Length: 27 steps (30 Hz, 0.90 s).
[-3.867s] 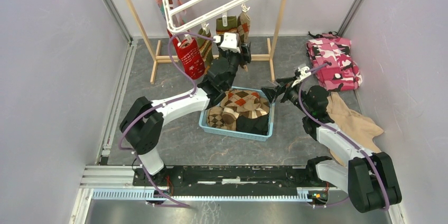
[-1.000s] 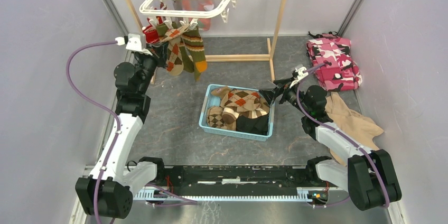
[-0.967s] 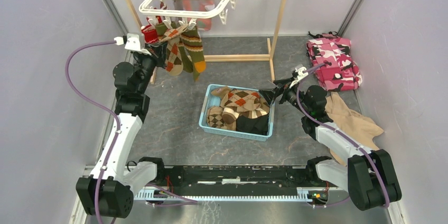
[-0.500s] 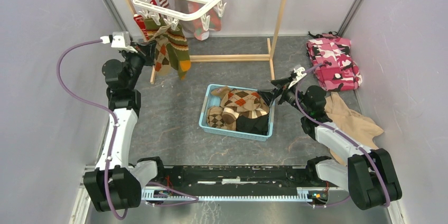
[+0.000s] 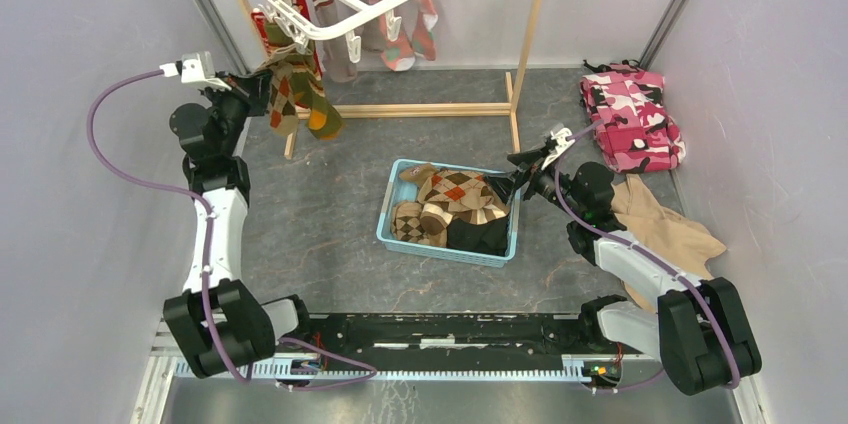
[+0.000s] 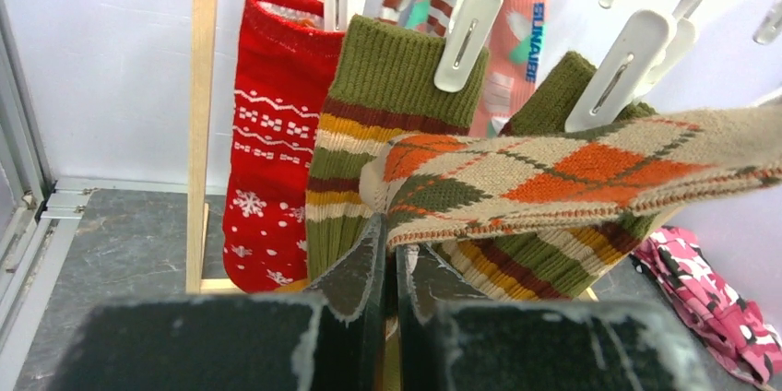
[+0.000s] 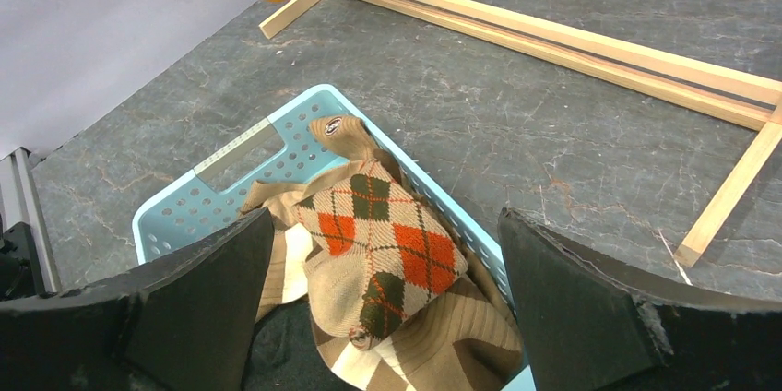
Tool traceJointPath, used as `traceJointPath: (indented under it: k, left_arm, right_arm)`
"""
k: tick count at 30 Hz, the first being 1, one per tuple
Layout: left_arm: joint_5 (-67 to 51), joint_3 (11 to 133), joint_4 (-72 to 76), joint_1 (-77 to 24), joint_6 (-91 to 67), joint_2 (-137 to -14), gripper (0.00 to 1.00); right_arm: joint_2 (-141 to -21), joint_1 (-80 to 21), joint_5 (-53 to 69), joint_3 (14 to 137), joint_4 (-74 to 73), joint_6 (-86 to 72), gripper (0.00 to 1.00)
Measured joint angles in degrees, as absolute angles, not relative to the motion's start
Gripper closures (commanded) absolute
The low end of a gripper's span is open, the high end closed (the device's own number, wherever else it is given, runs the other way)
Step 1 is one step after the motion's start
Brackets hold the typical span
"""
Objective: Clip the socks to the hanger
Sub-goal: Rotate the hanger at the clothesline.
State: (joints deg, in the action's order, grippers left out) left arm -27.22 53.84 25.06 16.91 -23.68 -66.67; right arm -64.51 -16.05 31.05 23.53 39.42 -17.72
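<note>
The white hanger (image 5: 290, 12) hangs tilted at the back left, with several socks clipped along its rim. My left gripper (image 5: 262, 87) is raised beside it, shut on the edge of a tan argyle sock (image 6: 553, 170). That sock stretches sideways from the jaws (image 6: 396, 248) and leaves the left wrist view on the right. Behind it, white clips (image 6: 466, 27) hold an olive striped sock (image 6: 387, 105), and a red sock (image 6: 277, 160) hangs beside it. My right gripper (image 5: 513, 176) stands open over the basket's right end, with nothing between its fingers (image 7: 184, 308). More socks (image 7: 387, 243) lie in the basket.
The light blue basket (image 5: 396, 234) sits mid-floor. The wooden stand's post (image 6: 203, 114) and base rails (image 7: 553, 36) frame the hanger. A pink camouflage cloth (image 5: 632, 114) and a beige cloth (image 5: 670, 234) lie at the right. Walls close in on both sides.
My left arm has swung further left and back with the argyle sock in its jaws. The hanger has swung and turned with it. The right arm has barely moved.
</note>
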Motion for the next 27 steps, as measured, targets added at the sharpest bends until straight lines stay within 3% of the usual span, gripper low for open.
traceJointPath:
  k: [14, 20, 27]
  left_arm:
    - [-31.75, 58.59, 28.77, 18.85, -30.89, -73.06, 0.9]
    - [-33.58, 59.46, 30.52, 19.22, -34.17, -74.39, 0.63]
    - [-34.79, 55.79, 33.32, 19.27, -37.85, -71.94, 0.53]
  right_arm:
    - [-64.58, -16.78, 31.29, 23.53, 39.4, -17.67, 0.02]
    - [-64.58, -16.88, 31.31, 23.53, 39.4, -17.63, 0.02]
    - [-64.58, -17.04, 31.33, 23.53, 39.4, -17.61, 0.02]
